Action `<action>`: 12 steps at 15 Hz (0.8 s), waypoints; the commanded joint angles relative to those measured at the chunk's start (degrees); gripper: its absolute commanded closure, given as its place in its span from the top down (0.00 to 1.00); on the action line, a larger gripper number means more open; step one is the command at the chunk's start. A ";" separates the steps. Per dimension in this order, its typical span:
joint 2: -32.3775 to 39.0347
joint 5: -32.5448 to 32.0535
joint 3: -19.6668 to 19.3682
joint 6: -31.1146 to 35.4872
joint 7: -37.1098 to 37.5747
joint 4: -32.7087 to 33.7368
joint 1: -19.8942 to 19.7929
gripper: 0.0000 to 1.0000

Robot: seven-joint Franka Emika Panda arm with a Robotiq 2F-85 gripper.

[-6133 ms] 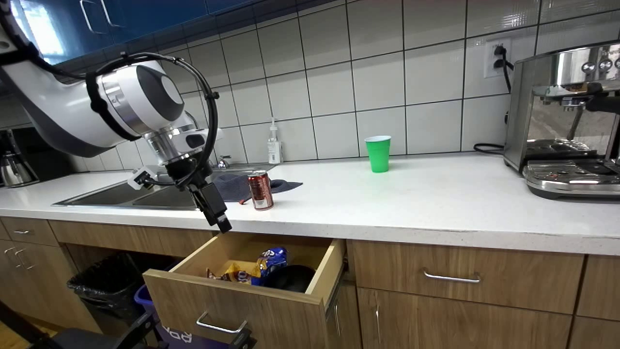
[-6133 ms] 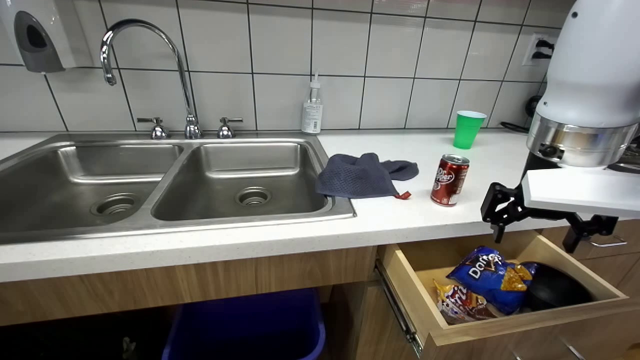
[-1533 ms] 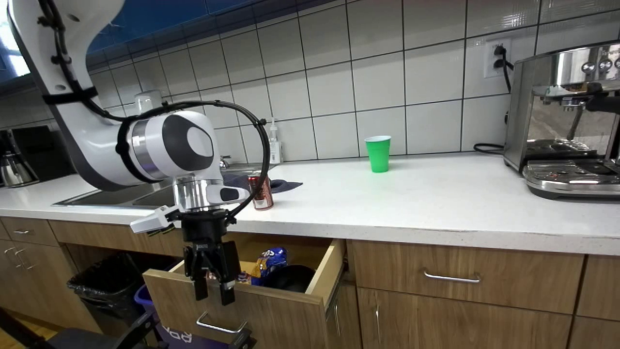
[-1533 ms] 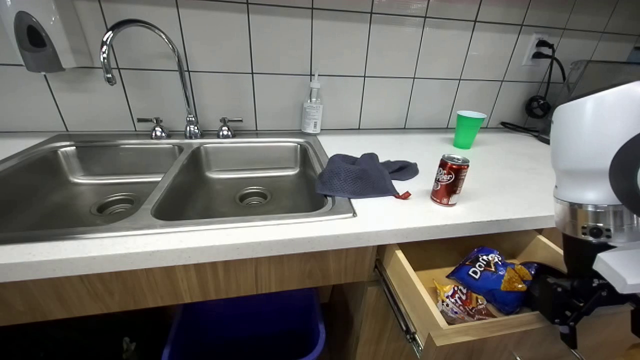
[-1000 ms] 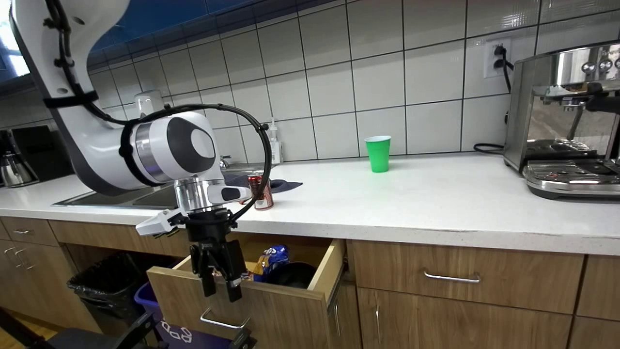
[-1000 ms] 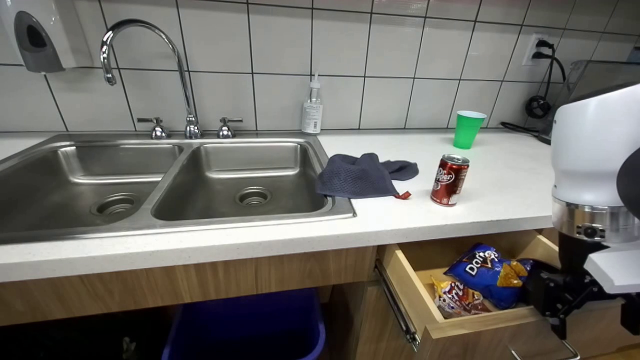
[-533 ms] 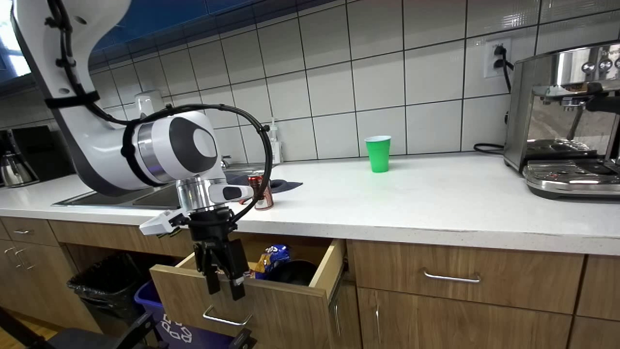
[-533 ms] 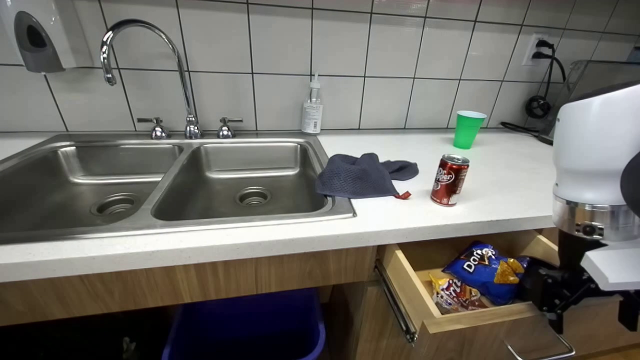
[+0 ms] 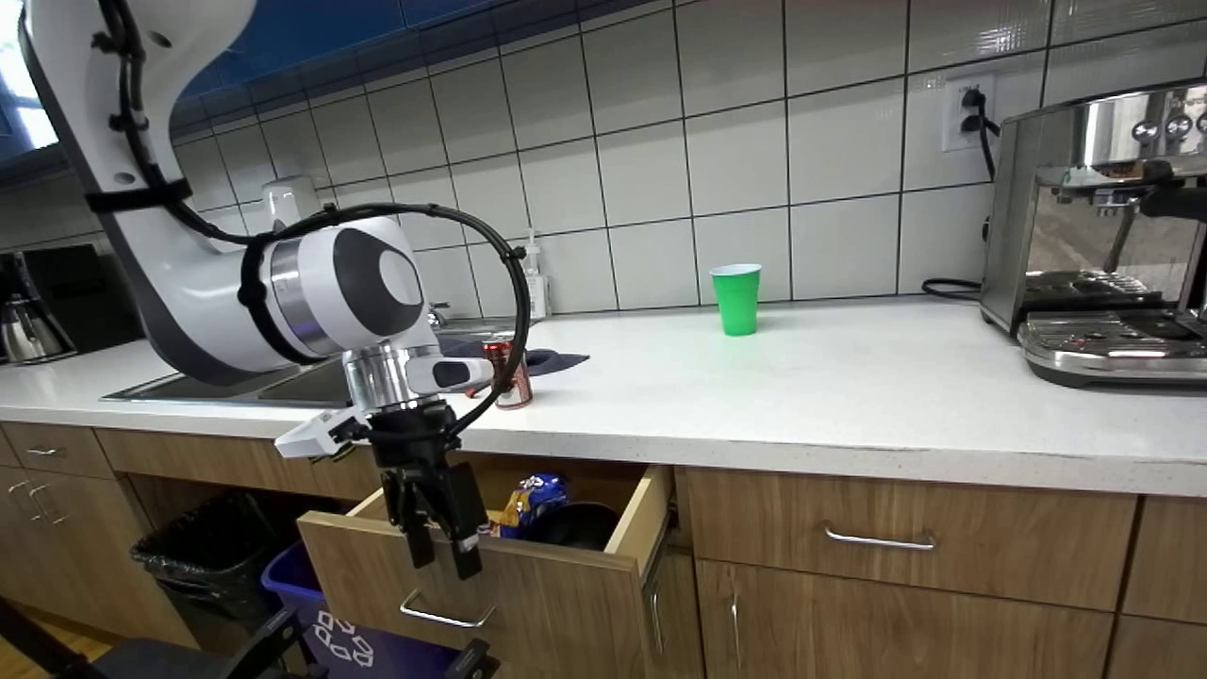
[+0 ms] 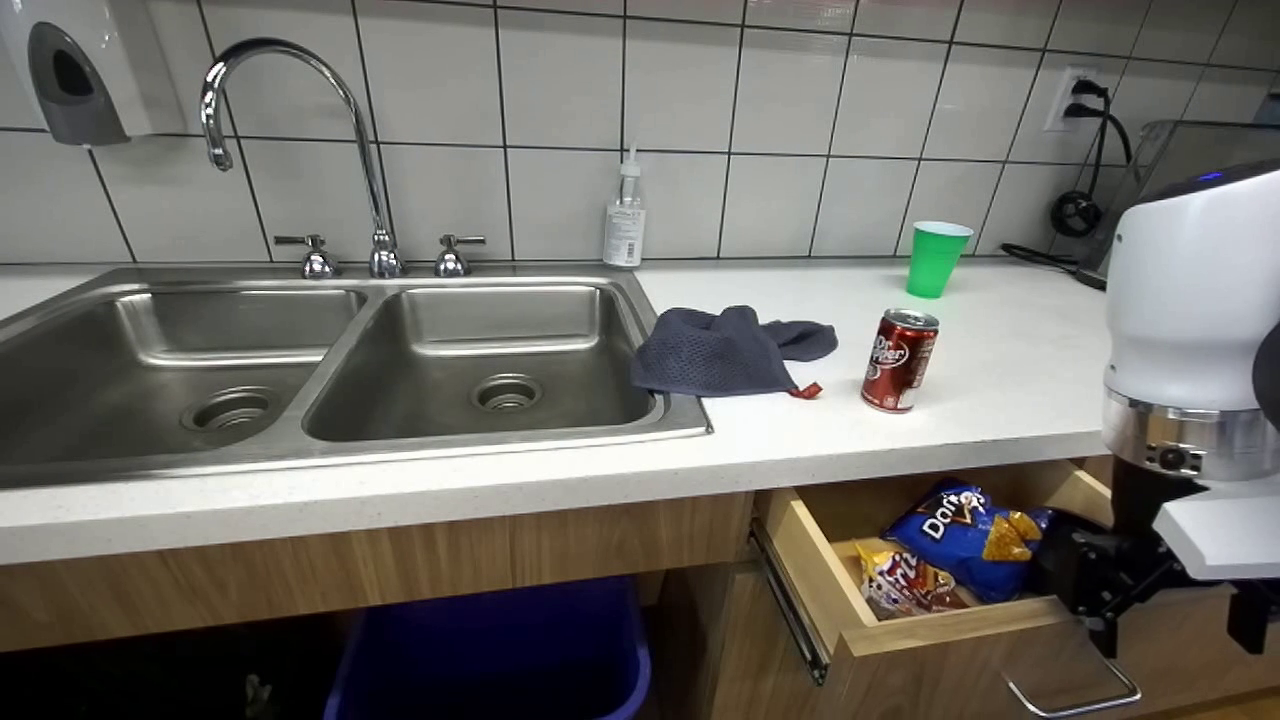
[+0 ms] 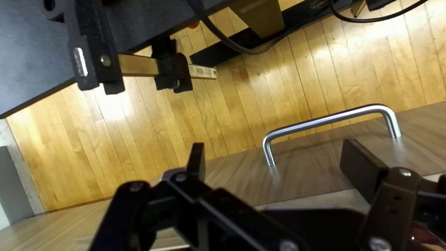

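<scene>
My gripper [image 9: 444,563] points down in front of the open drawer's wooden front [image 9: 566,604]. It is open and empty, with its black fingers [image 11: 198,158] wide apart in the wrist view. The fingers stand close against the drawer front, above the metal handle [image 9: 443,620]; I cannot tell whether they touch it. The handle [image 11: 327,119] lies beyond the fingertips in the wrist view, not gripped. Inside the drawer are a blue Doritos bag [image 10: 960,530], a yellow and brown snack bag [image 10: 910,583] and a black bowl [image 9: 575,526], partly hidden by the gripper in an exterior view.
A red can [image 10: 900,360], a dark towel [image 10: 715,350] and a green cup [image 9: 735,302] are on the counter [image 9: 849,377]. The sink [image 10: 330,410] and coffee machine [image 9: 1084,236] flank them. A purple bin [image 9: 349,641] and black clamps [image 11: 94,52] are near the drawer.
Earlier my gripper was near the counter edge above the drawer, then came down in front of it. In the last second or so, drawer and gripper have moved inward a little together.
</scene>
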 commanded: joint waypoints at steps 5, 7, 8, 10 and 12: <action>0.62 -3.64 -1.71 0.90 4.16 1.59 0.70 1.00; 0.83 -3.86 -1.93 0.81 4.24 2.06 0.58 1.00; 0.92 -3.85 -2.03 0.80 4.24 2.28 0.52 1.00; 1.21 -3.62 -2.16 0.75 4.13 2.83 0.43 1.00; 1.55 -3.25 -2.26 0.67 3.94 3.44 0.38 1.00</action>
